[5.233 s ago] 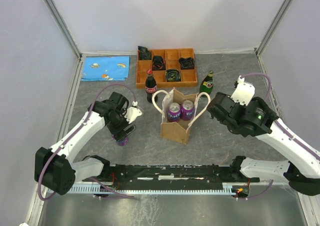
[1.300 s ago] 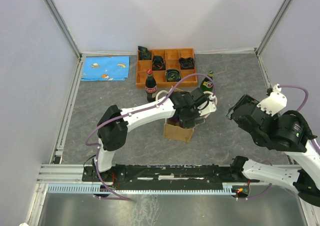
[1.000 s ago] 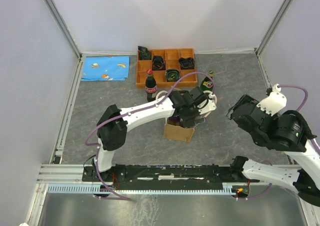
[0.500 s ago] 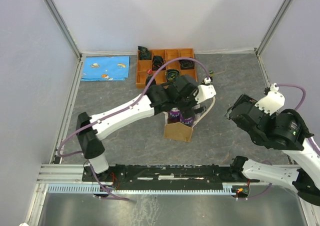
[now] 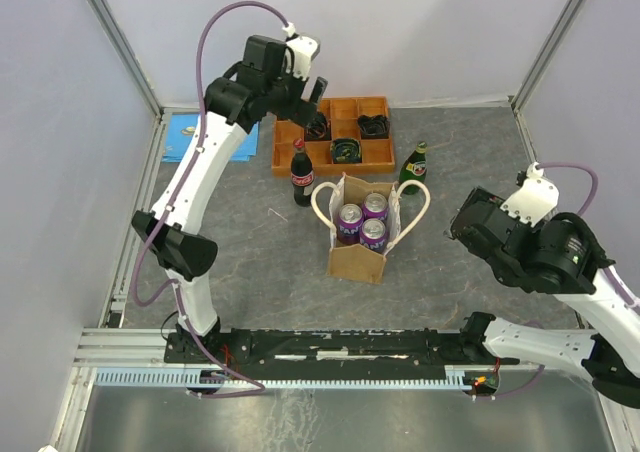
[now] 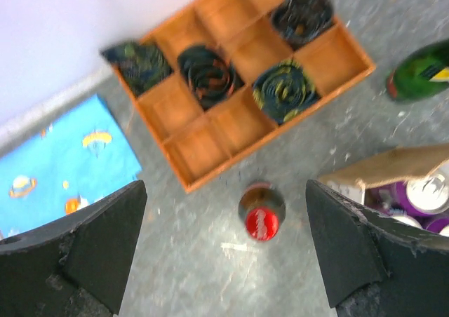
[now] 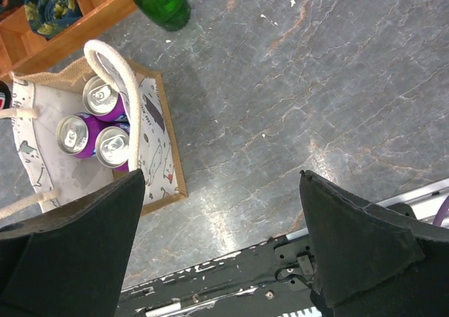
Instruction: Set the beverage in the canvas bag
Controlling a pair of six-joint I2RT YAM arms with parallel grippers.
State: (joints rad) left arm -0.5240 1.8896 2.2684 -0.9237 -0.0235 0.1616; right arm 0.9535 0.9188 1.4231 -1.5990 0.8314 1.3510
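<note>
Grey stone-patterned table (image 5: 220, 232), pale walls on three sides. From my station the canvas bag (image 5: 362, 234) stands upright at the middle of it, mouth open, its two cream handles (image 5: 322, 204) arching up at either end. I take everything else from that bag.

Inside it I count three purple cans (image 5: 373, 233), upright, tops showing, packed against each other; the right wrist view shows them in the middle of the bag's mouth, against the lining.

Just behind the bag's left corner stands a cola bottle (image 5: 299, 175) with a red cap. Near its right rear corner stands a green bottle (image 5: 414, 165). Neither touches the bag.

Farther behind the bag lies a wooden tray (image 5: 333, 132) split into square compartments; four of them each hold a dark rolled bundle (image 6: 207, 75). Well off to the bag's rear left, by the wall, lies a blue patterned cloth (image 5: 210, 135).

My left gripper (image 6: 223, 198) hangs high over the tray, fingers spread wide, gripping nothing. My right gripper (image 7: 219, 180) sits to the bag's right, also spread wide and empty.
</note>
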